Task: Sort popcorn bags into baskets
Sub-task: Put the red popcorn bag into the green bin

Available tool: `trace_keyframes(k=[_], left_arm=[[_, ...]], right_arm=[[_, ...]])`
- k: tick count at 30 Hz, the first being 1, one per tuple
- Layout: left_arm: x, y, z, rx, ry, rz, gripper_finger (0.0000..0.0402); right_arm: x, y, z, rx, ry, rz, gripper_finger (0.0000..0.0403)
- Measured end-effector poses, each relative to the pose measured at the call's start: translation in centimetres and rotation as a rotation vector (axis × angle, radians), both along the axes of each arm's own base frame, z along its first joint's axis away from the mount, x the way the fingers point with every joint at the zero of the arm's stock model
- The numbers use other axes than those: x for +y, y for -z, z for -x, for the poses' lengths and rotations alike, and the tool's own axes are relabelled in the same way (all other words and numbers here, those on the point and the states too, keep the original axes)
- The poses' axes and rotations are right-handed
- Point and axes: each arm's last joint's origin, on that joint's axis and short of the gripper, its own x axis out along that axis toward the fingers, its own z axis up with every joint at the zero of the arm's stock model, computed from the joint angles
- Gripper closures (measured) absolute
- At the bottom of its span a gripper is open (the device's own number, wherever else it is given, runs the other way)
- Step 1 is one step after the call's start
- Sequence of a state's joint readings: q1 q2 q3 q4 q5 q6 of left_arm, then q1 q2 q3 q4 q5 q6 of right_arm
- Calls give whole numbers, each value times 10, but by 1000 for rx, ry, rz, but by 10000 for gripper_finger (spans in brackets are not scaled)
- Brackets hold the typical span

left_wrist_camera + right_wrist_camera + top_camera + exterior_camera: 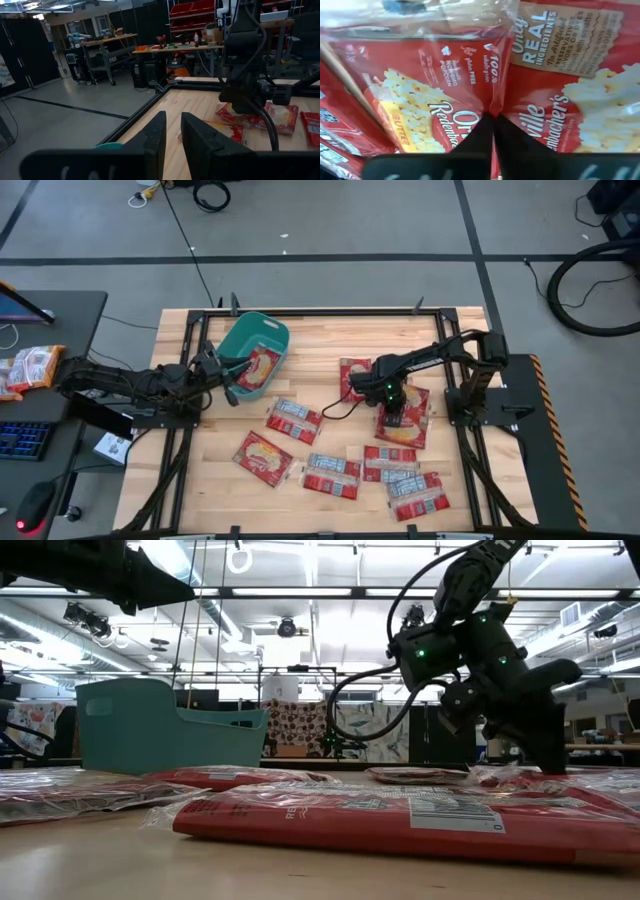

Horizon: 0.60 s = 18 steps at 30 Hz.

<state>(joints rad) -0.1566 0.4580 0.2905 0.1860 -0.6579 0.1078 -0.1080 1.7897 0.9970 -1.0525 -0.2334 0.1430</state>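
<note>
Two fingers, right gripper (pixel 492 131): pinched together on the clear wrapper of a popcorn bag (pixel 470 95), pressed down on the bag's face.
Pinched bag (pixel 403 417): flat on the table's right half, just beside another red bag (pixel 355 377).
Left gripper (pixel 232 377): hovers at the tub's near rim; its fingers (pixel 155 142) stand slightly apart, nothing between them.
Teal tub (pixel 238 340): at the table's far left; one popcorn bag (pixel 263 367) lies inside, picture side up.
Loose bags: several spread across the wooden table (pixel 200 480), one (pixel 264 457) near the middle, others (pixel 418 492) toward the front right.
Desk, left of table: an orange-white packet (pixel 32 366).
</note>
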Motion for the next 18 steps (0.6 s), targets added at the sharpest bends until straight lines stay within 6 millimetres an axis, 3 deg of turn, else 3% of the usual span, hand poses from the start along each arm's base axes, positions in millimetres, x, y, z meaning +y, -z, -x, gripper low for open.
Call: trace_keyframes(k=[7, 18], left_arm=[[0, 0, 0, 0, 0, 0, 338], [0, 0, 0, 0, 0, 0, 338]], right_arm=[[-5, -6, 0, 30, 3, 0, 398], [-17, -64, -30, -53, -44, 15, 400]])
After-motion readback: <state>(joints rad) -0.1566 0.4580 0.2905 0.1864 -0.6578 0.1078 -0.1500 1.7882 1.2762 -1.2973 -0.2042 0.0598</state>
